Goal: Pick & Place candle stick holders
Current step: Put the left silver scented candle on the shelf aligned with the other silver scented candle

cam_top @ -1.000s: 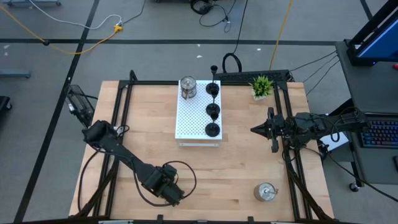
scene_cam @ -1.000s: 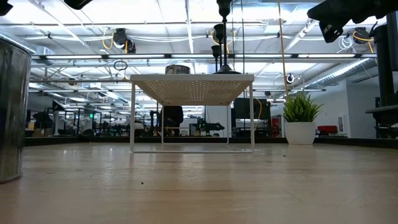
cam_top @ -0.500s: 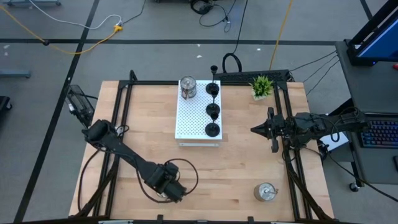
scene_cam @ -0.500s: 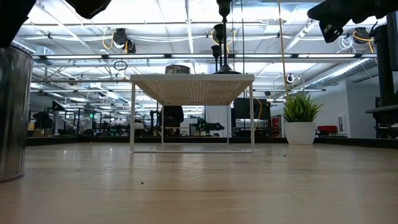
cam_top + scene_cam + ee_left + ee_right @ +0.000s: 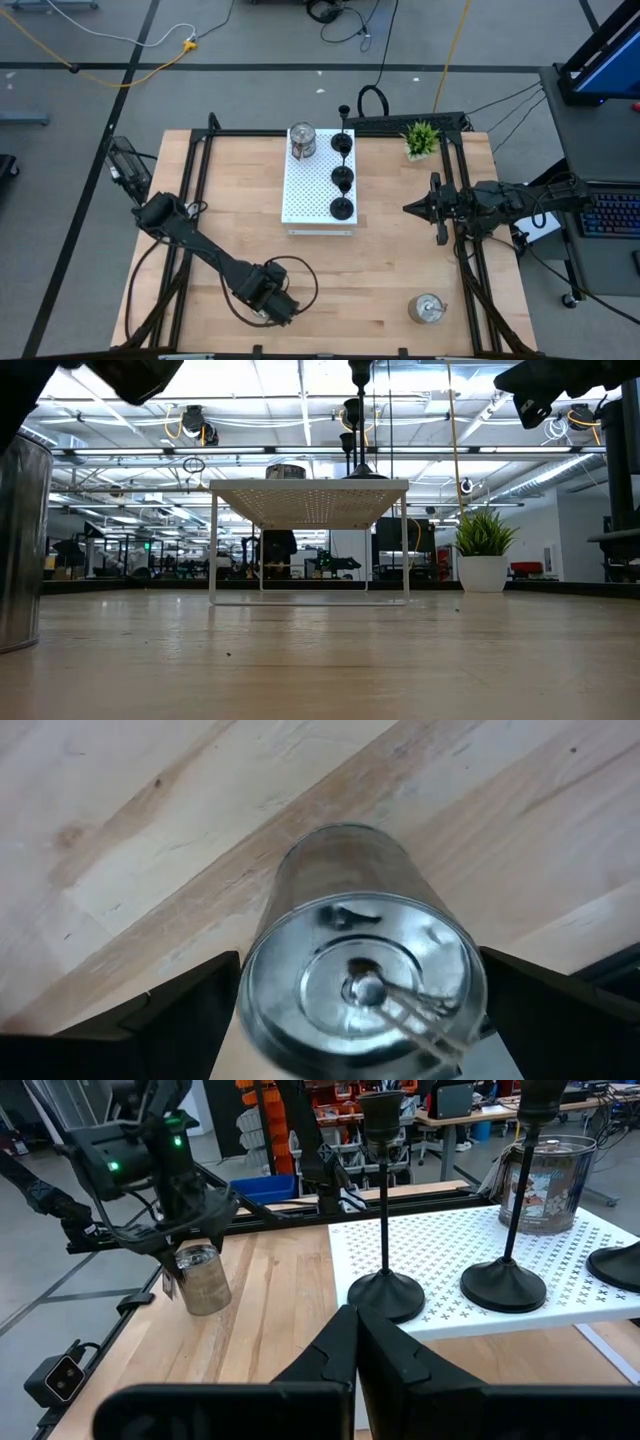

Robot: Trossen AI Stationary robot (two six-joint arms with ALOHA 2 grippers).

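Your wooden table [image 5: 390,260] carries everything. At its near edge the left gripper [image 5: 268,300] has sunk lower over a silver holder [image 5: 360,950] in the last second, fingers spread wide on either side and not yet touching it. That looks like a grasp about to close. A second silver holder [image 5: 428,308] stands near the right corner. Farther back, the white board [image 5: 312,195] holds three black holders [image 5: 343,177] and a third silver holder [image 5: 302,142]. Beside the board, the right gripper [image 5: 410,208] waits, pressed together.
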